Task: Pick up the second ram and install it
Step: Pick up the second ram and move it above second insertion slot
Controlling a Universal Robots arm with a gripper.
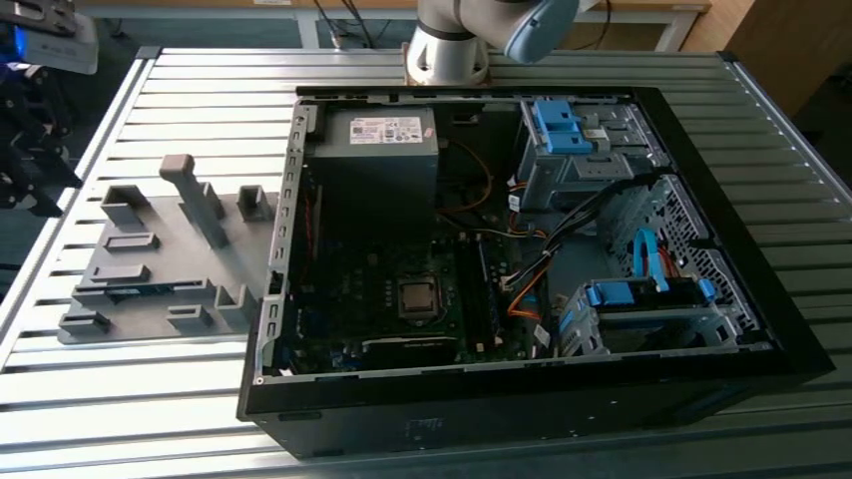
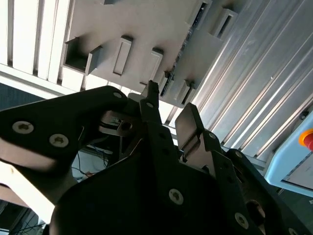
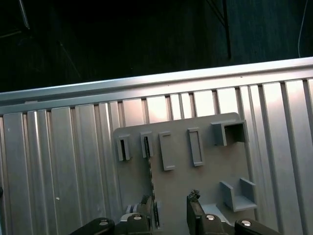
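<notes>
Since my black two-fingered end effector (image 3: 170,201) hangs with its fingers apart and nothing between them, I carry no load. In the first wrist view it hangs well above the second ram (image 3: 149,171), a long, thin, dark circuit-board stick. Neither fingertip touches the stick.

The stick stands on edge in slotted blocks of the flat grey plastic holder plate (image 3: 210,166). I judge this keeps its flat faces offered to my fingers.

The plate lies on the ribbed silver metal surface (image 1: 160,399), to the exterior view's left of the open black computer case (image 1: 533,429). It is near enough, I judge, to keep the carry short.

Farther off, past the surface's far edge, the first wrist view shows a dark floor (image 3: 122,39). The second wrist view shows a pale box with a red button (image 2: 293,164).
</notes>
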